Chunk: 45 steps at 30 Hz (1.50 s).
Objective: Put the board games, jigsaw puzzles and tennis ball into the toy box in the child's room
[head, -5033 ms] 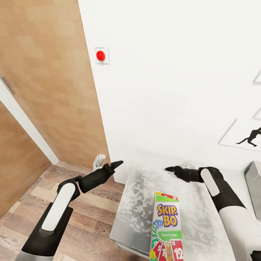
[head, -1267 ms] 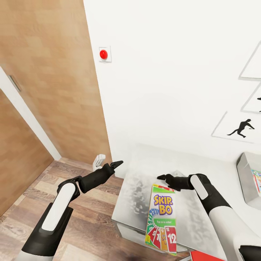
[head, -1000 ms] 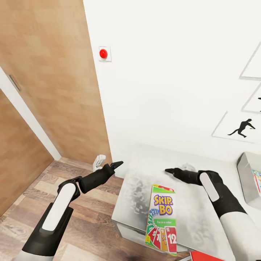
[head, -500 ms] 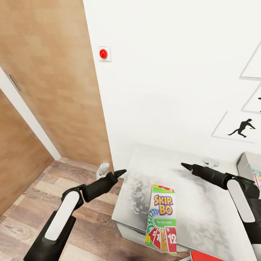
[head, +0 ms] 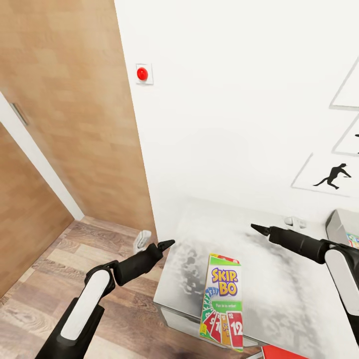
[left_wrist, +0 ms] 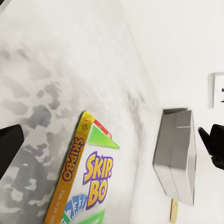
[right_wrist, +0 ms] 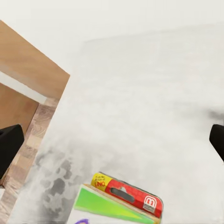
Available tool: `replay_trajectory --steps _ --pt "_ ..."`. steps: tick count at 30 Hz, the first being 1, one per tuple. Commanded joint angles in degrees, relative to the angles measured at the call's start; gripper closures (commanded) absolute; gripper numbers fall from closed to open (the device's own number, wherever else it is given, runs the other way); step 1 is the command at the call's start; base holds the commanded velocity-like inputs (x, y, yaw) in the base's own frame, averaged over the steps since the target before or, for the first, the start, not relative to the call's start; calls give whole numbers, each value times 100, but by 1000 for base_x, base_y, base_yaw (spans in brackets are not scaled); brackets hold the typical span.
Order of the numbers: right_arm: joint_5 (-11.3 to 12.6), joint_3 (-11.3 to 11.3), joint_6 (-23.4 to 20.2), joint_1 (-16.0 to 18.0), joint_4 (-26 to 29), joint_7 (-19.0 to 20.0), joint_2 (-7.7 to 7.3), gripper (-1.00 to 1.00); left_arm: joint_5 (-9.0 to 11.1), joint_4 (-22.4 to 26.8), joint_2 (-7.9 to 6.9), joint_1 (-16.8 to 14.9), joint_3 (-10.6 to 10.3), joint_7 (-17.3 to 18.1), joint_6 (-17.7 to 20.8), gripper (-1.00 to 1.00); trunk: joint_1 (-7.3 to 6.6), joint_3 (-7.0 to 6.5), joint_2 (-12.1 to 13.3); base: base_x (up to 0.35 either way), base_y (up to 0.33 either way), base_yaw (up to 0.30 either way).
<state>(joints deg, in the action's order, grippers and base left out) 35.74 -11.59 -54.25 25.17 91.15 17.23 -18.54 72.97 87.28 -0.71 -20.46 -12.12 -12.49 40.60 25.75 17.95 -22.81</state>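
Observation:
The green, yellow and red SKIP-BO board game (head: 223, 299) lies flat near the front left corner of the table (head: 209, 224), seen as well in the left wrist view as the SKIP-BO box (left_wrist: 91, 182) and in the right wrist view by its red end (right_wrist: 126, 196). My left gripper (head: 167, 244) hovers at the table's left edge, fingers apart, open and empty (left_wrist: 112, 144). My right gripper (head: 257, 228) hangs over the table top behind the box, open and empty (right_wrist: 112, 144). The grey toy box (head: 341, 232) (left_wrist: 177, 154) stands at the right, with something colourful inside.
A white wall with a red button (head: 142, 74) and framed pictures (head: 329, 177) rises right behind the table. A wooden door (head: 65, 109) and wood floor (head: 45, 284) lie to the left. A red flat edge (head: 279, 353) shows beside the SKIP-BO box at the front.
My right gripper has drawn away from the SKIP-BO box, swinging right and back over the table. The left arm has sunk a little and shifted right toward the table edge. The box has not moved.

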Motion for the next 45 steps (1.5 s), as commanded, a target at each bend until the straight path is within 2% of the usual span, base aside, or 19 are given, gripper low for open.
replay_trajectory --steps 1,11,26,41,45 --pt "-45 -21 -97 -3 28 89 -2 -100 61 4 -6 3 -5 -54 3 -100 3 10 -11 0 0 0" --pt "-47 -59 -302 -23 104 192 -7 -100 60 -11 -17 25 -14 -53 1 -100 3 10 -11 0 43 0" --pt "-46 -69 -376 -29 128 224 -2 -100 54 -17 -23 33 -21 -52 0 -100 3 10 -11 0 226 -11" --pt "-46 -71 -390 -30 130 228 -2 -100 40 -18 -15 33 -21 -52 0 -100 3 10 -11 0 280 -193" --pt "-46 -72 -392 -30 131 228 -1 -100 -39 -18 -6 33 -21 -52 0 -100 3 10 -11 0 229 -263"
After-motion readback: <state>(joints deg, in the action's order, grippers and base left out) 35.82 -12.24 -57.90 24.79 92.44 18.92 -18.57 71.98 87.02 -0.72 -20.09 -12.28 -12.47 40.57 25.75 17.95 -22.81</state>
